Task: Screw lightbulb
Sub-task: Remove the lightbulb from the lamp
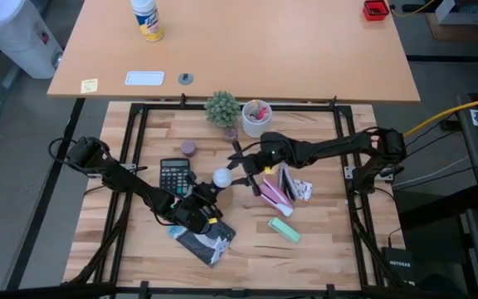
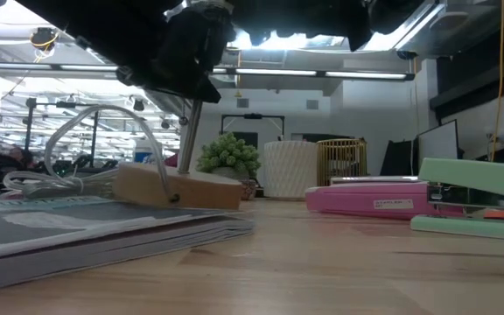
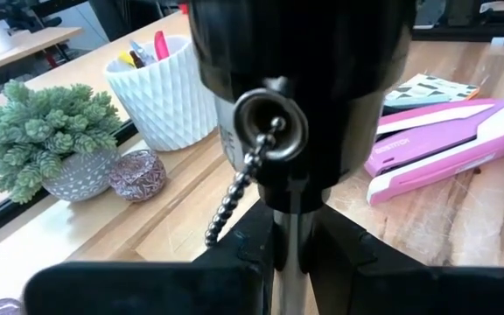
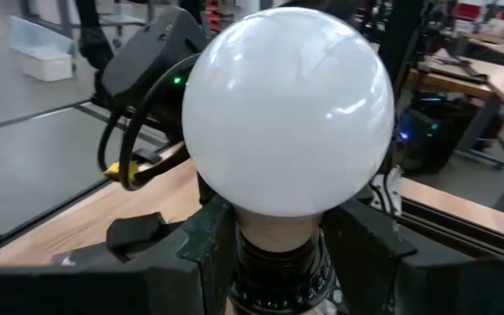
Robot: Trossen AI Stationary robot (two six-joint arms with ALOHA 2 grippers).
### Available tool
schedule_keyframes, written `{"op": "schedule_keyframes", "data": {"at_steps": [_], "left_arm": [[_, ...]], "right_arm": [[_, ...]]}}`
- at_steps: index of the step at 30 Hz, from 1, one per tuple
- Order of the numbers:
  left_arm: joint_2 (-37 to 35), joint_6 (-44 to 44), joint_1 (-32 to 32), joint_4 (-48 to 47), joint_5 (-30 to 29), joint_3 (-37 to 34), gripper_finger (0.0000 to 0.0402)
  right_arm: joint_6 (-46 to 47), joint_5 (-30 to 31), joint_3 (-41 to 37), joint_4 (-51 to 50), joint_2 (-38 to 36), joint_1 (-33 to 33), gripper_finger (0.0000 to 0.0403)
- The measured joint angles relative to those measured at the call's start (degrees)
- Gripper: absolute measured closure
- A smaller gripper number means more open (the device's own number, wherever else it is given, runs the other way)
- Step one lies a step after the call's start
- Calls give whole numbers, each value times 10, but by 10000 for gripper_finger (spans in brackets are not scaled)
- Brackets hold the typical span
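A lamp stands upright with its wooden base down beside a stack of magazines. Its metal rod rises to a black socket that has a pull chain. The white lightbulb sits globe up on the socket. My left gripper is shut on the rod under the socket. My right gripper reaches in from the table's right and is shut on the lightbulb low down. A white cord loops behind the base. My left gripper pinches the lamp's metal rod between its two fingers, just under the black socket. The fingers come slanting down from the table's left and lie across the rod, which stands upright. My right gripper pinches the lightbulb's narrow neck, where it meets the black ribbed part, between its two fingers. The fingers come nearly level from the table's right. The globe stands upright above them.
A calculator lies left of the lamp, with a pink stapler and a green stapler on its right. A potted plant, a white pen cup and a small purple jar stand toward the far edge.
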Motion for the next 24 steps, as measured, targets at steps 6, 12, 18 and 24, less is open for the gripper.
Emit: {"op": "schedule_keyframes", "data": {"at_steps": [6, 12, 18, 24], "left_arm": [[0, 0, 13, 1, 10, 0, 359], [0, 2, 27, 2, 28, 1, 360], [-1, 48, 44, 22, 63, 1, 370], [0, 114, 67, 55, 110, 1, 362]], "right_arm": [[0, -54, 0, 0, 0, -19, 241], [-9, -68, 0, 0, 0, -21, 241], [-13, -84, 0, 0, 0, -21, 242], [-20, -110, 0, 0, 0, -21, 242]]}}
